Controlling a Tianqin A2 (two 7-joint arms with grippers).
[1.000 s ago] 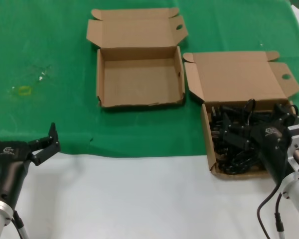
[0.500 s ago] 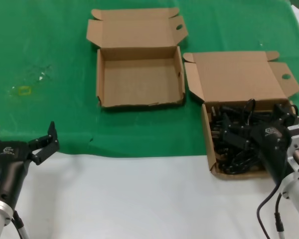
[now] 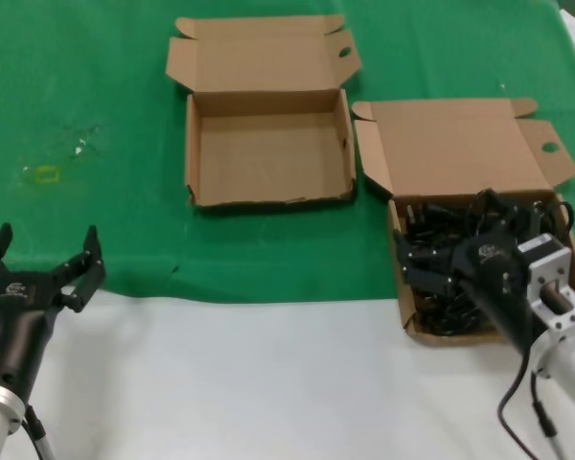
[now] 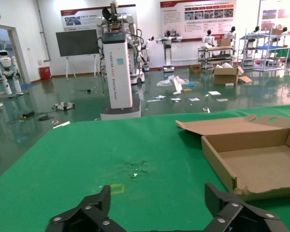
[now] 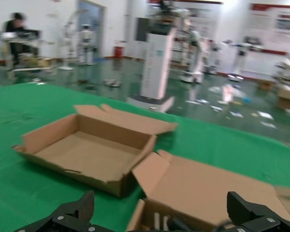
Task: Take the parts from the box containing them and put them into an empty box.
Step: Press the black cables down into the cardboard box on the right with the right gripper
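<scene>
Many black parts [image 3: 441,278], cords tangled in loops, fill the box of cords [image 3: 402,287], and the right gripper [image 3: 439,261] hovers above them with its arm slanting up toward the robot's right side; its fingers are lost against the black tangle in the head view, so whether they clamp a cord cannot be told there. The right wrist view shows what the head view hides: two dark finger [image 5: 70,215] tips standing wide apart, with that box's raised lid just ahead of them and the empty box [image 5: 89,154] farther off beyond. In the head view the empty box [image 3: 268,144] lies well apart from the right gripper, ahead and to its left on the green cloth [image 3: 96,86]. The left gripper [image 3: 43,264] hovers at the cloth's near edge, fingers spread wide and holding nothing, forearm angled back toward the robot; its wrist view shows the spread fingers [image 4: 87,215] over green cloth with the empty box [image 4: 251,162] ahead to one side.
</scene>
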